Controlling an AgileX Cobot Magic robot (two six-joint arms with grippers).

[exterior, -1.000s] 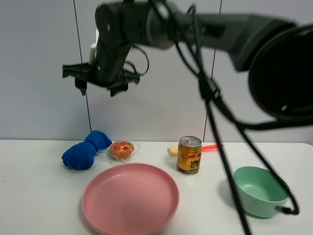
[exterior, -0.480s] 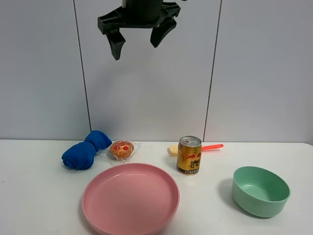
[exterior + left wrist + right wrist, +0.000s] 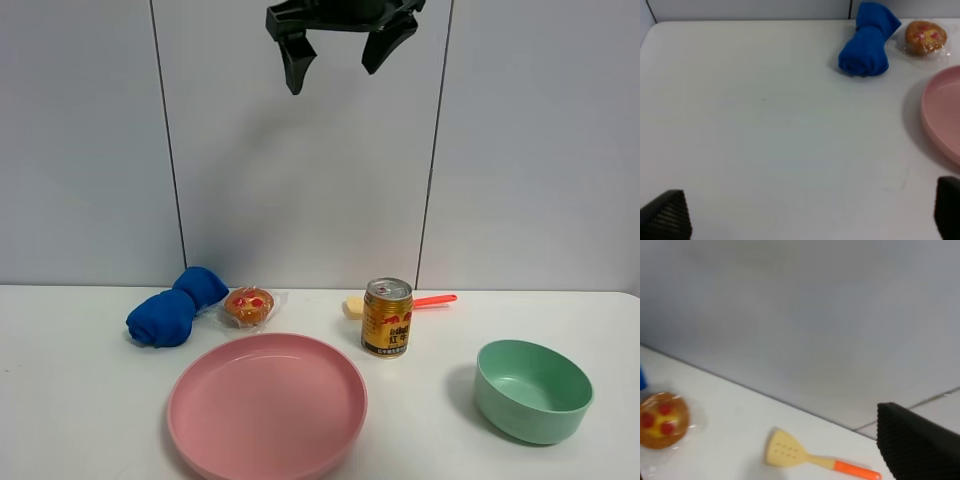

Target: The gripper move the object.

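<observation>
Right gripper (image 3: pixel 333 78): high against the wall, above the table (image 3: pixel 80 400); fingers point down, spread wide — nothing between them.
Left gripper (image 3: pixel 806 212): over the table's bare left part; only two fingertips show, far apart — gaping, empty.
Object: cannot tell which is meant. All rest on the table: blue cloth (image 3: pixel 172 308), wrapped pastry (image 3: pixel 249 305) beside it, pink plate (image 3: pixel 267 405) in front, can (image 3: pixel 387 317), spatula (image 3: pixel 432 300) behind the can, green bowl (image 3: pixel 530 390).

Matt black against the grey wall, the right gripper (image 3: pixel 333 78), high above the drink can (image 3: pixel 387 318), has two angular, tapering fingers (image 3: pixel 294 68) under a broad crossbar. Close views show finely ribbed black pads (image 3: pixel 920 445), likewise on the left gripper (image 3: pixel 805 215).
</observation>
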